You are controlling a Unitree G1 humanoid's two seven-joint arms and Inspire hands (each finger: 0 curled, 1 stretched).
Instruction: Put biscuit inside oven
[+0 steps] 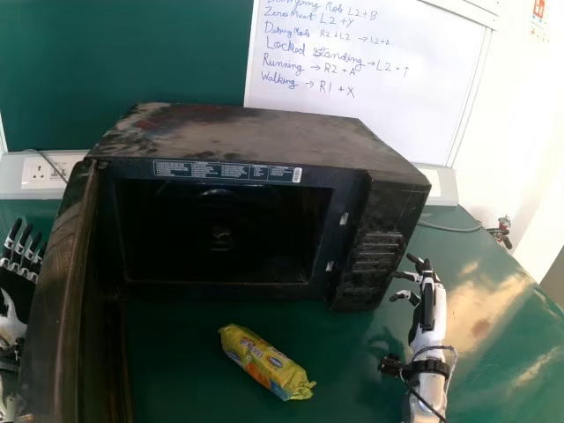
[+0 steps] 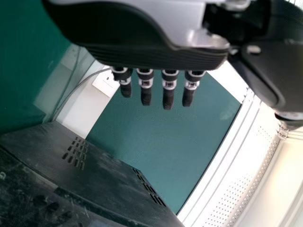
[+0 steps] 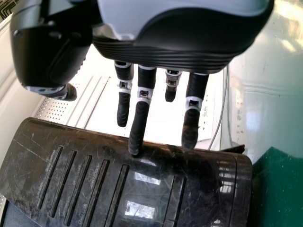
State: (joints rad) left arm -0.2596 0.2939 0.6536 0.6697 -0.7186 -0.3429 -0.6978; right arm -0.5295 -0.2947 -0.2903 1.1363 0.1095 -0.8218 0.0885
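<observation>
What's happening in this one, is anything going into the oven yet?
No, the biscuit packet lies on the green table in front of the black oven, whose door stands open. Neither hand holds it. The robot's right hand is by the oven's control-panel side with its fingers extended, and the left hand is beyond the open door, its fingers also straight.

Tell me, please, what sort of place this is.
Probably a robotics lab or teaching room: a handwritten whiteboard stands behind a microwave oven, with the robot's right hand beside it.
</observation>
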